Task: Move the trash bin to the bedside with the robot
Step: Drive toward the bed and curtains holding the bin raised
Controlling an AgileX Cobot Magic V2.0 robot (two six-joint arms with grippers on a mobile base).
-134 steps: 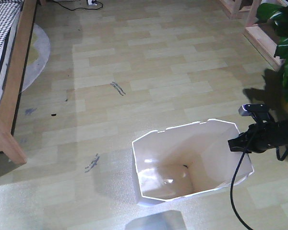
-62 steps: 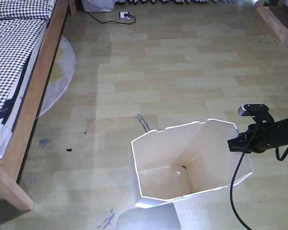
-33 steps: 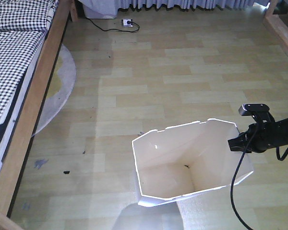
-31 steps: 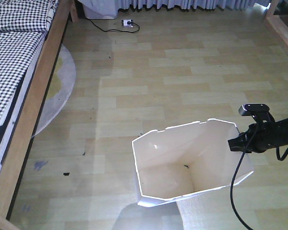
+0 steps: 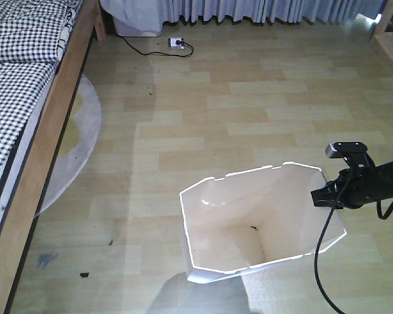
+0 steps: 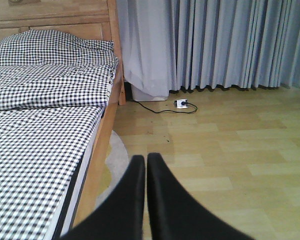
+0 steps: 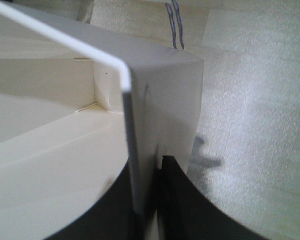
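Pale wood-plank laminate floor (image 5: pixel 249 111) was scuffed in spots, grey-blue pleated curtains (image 6: pixel 230 45) hung down to it, white power strip (image 5: pixel 176 43) with black cable lay beneath them, round grey rug (image 5: pixel 71 160) reached under light brown wooden bed (image 6: pixel 45 125) with checked bedding.

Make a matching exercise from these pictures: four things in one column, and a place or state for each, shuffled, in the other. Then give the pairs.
Things
1. trash bin
2. bed
3. power strip
4. left gripper

Places or states
A. shut, holding nothing
B. on the floor by the curtains
C. pinched at the rim by the right gripper
D. covered in black-and-white check

Pairs: 1-C, 2-D, 3-B, 4-A
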